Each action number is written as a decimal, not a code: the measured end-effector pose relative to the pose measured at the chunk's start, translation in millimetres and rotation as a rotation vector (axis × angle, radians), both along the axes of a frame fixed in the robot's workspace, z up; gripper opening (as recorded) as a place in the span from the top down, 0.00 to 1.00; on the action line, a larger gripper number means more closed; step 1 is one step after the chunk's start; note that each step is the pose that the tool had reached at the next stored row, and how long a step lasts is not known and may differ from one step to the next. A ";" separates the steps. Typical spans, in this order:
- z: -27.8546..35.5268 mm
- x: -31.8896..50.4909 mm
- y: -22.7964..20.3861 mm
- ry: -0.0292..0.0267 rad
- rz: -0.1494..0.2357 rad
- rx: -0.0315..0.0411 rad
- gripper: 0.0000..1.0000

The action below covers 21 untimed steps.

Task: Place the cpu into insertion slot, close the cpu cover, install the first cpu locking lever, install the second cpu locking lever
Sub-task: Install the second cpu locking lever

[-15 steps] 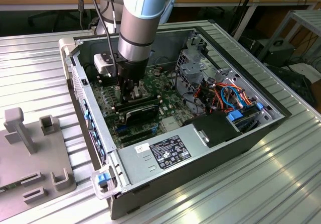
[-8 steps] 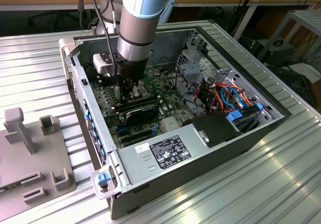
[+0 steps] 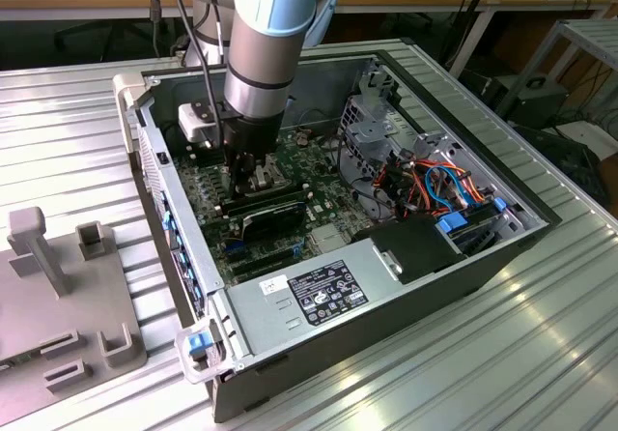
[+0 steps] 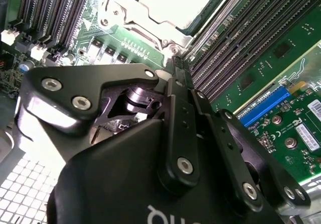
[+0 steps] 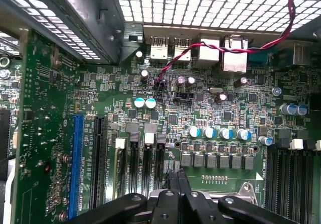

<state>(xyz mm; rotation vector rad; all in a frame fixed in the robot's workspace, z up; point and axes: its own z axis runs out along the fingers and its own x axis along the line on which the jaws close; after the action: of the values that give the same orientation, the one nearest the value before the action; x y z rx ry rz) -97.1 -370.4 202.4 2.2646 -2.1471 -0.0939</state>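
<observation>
Motherboard [image 3: 280, 209] work inside an open computer case [image 3: 406, 296] that lies on a ribbed metal bench [image 3: 541, 354]. In the exterior view, the grey robot arm [image 3: 266, 44] reaches down from twelve o'clock into the case, and its black claw [image 3: 253, 182] sits low over the green board, at about ten o'clock from the case's centre. A white camera block [image 3: 200, 122] rides on the arm beside the wrist. At four o'clock from the claw lies a grey power supply [image 3: 319, 291] with a label, and at three o'clock a bundle of orange, red and blue cables [image 3: 439, 185]. A grey fixture tray [image 3: 63, 296] rests on the bench at eight o'clock, close beside the case. In the second wrist view, the claw [image 4: 173, 66] has its fingers drawn together to a narrow tip with nothing seen between them, just beside the socket. The cpu [image 4: 173, 0] lies flat in the insertion slot, its pale metal top showing through the square opening of the silver cpu cover [image 4: 135, 15], which lies down around it. Rows of long black memory slots [image 4: 241, 43] flank the socket on both sides. In the first wrist view, the claw [image 5: 176, 176] points at the board near a row of capacitors [image 5: 218, 132], with a red and black twisted wire [image 5: 200, 48] above.
</observation>
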 end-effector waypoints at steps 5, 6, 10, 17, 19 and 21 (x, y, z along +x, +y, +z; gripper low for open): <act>-3.7 0.0 0.4 0.0001 0.000 0.0002 0.89; -4.1 -0.1 0.3 0.0003 0.000 -0.0001 0.89; -4.5 0.0 -1.0 -0.0001 0.000 0.0004 0.89; 5.2 0.2 -1.1 -0.0005 0.000 0.0009 0.89; 10.9 0.1 -0.6 -0.0003 0.000 0.0007 0.89; 16.7 0.1 0.1 -0.0003 0.000 0.0007 0.89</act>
<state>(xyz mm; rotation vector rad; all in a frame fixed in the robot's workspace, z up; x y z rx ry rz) -97.0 -370.3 219.1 2.2652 -2.1475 -0.0943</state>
